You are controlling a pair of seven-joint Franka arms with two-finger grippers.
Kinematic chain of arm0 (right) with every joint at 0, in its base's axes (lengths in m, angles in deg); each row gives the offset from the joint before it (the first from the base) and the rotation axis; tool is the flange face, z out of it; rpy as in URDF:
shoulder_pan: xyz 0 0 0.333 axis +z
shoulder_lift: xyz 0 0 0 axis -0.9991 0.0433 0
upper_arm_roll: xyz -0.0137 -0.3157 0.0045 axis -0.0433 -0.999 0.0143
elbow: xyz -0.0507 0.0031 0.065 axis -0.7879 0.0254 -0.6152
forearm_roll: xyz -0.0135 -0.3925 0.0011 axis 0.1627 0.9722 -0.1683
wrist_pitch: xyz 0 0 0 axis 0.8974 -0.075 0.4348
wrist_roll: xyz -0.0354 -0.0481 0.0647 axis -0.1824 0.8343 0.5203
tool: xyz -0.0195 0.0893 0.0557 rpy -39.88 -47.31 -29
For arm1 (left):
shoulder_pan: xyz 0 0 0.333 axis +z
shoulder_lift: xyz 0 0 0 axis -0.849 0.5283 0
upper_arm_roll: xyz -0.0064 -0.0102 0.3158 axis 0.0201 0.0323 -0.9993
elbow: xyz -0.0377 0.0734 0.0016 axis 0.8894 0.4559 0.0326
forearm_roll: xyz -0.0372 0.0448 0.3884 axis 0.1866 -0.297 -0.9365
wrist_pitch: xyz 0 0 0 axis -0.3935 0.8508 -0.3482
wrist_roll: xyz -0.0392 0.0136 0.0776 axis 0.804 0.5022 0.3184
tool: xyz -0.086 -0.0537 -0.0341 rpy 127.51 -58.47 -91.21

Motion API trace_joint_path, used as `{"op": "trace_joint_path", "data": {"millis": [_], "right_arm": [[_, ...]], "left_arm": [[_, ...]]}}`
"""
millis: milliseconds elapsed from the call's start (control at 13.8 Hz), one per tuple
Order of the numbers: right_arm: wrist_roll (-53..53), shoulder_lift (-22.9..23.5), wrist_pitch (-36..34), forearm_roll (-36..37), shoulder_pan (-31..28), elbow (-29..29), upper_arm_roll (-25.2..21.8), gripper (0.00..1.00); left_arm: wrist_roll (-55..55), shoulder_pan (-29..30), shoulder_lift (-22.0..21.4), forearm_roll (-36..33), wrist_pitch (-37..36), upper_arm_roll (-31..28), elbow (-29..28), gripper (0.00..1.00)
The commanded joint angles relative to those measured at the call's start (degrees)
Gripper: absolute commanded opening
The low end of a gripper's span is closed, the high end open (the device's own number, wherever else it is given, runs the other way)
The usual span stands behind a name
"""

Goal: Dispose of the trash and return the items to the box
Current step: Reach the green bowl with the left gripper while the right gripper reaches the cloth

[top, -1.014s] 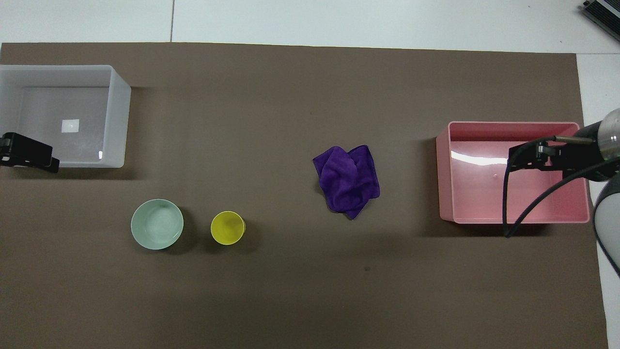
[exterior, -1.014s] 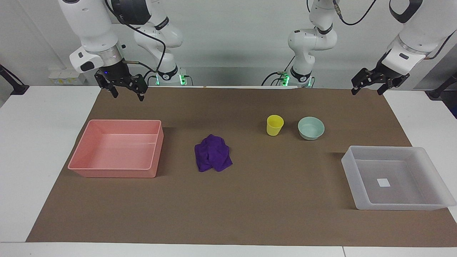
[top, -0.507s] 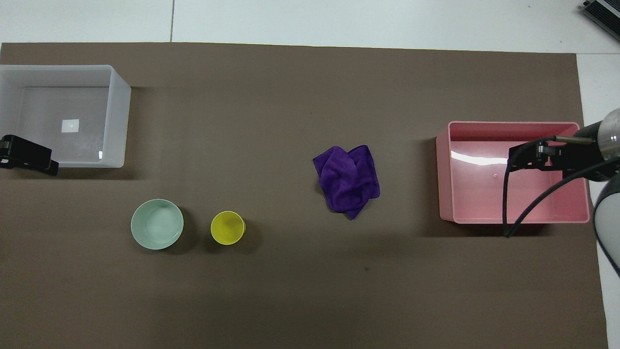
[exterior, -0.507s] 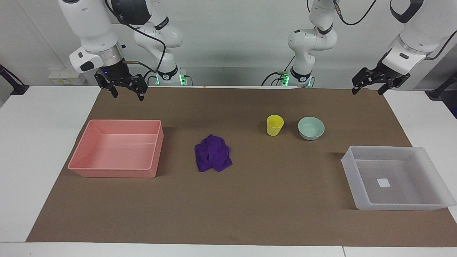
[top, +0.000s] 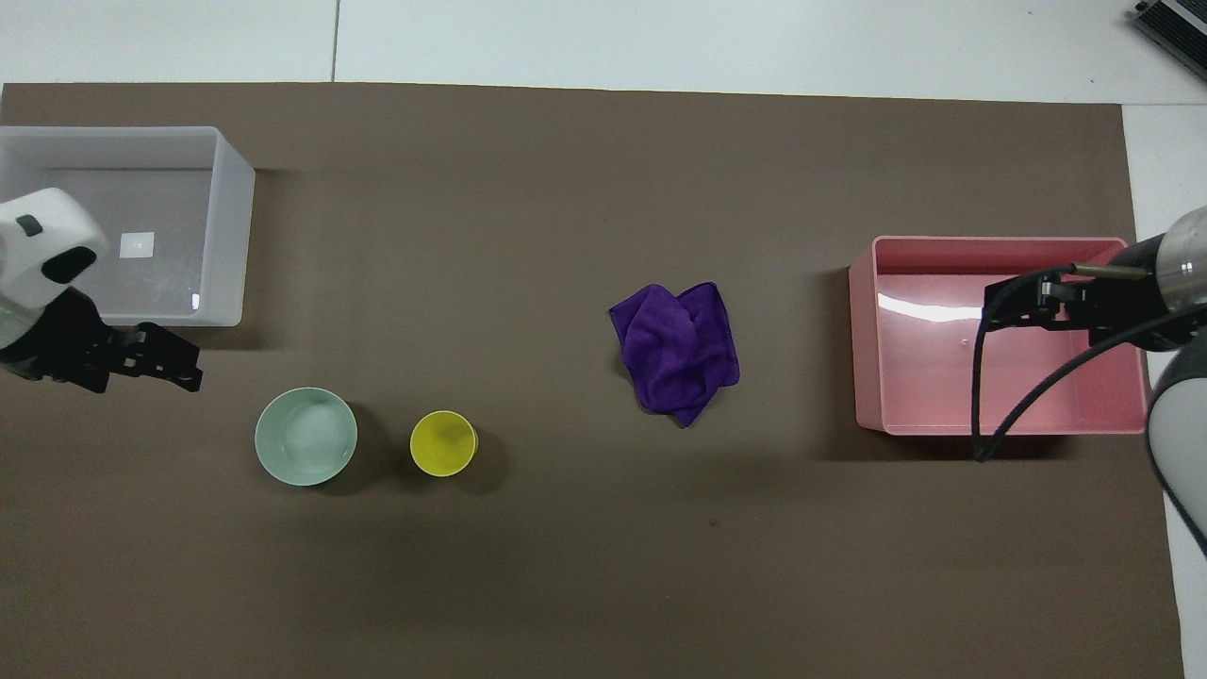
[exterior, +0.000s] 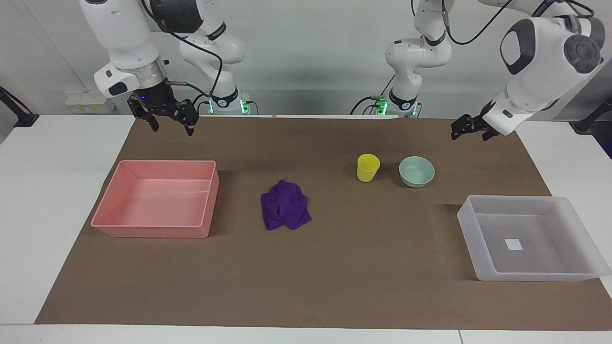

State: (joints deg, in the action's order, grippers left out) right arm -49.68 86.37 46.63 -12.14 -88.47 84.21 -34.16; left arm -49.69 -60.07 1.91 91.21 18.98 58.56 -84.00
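Waiting: right gripper [exterior: 169, 125] hangs over the pink tray, fingers spread, nothing held.
Left gripper [exterior: 466, 131]: up over the brown mat beside the pale mint-green bowl [exterior: 416, 171], probably lining up on it; fingers parted, empty.
Items: bowl and small bright-yellow plastic cup [exterior: 368, 167] side by side, upright.
Trash: bunched deep-purple cloth rag [exterior: 285, 205] mid-mat.
Containers: frosted-white translucent tray [exterior: 528, 238] and pink opaque tray [exterior: 158, 198] hold nothing.

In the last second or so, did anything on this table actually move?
Only the left end effector: it swung down and inward over the mat, toward the mint-green bowl, holding nothing. The right end effector waits; yellow cup, purple rag and both trays stayed put.
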Motion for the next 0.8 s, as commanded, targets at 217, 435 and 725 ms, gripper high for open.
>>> {"op": "trace_joint_path", "data": {"millis": [217,435,725], "right_arm": [[-0.9,1.2,5.4,-1.2,3.7,2.3,0.3,1.00],[-0.8,1.4,12.7,-1.2,6.7,7.4,0.3,1.00],[-1.0,3.7,20.2,-1.4,10.2,11.7,0.4,1.00]], "left_arm": [[-0.6,-2.6,-4.7,1.7,20.9,-0.1,-22.5,1.00],[-0.6,-2.7,-3.5,1.8,27.0,-0.2,-27.7,1.00],[-1.0,-2.5,-3.1,1.8,27.7,-0.2,-29.7,0.41]]}}
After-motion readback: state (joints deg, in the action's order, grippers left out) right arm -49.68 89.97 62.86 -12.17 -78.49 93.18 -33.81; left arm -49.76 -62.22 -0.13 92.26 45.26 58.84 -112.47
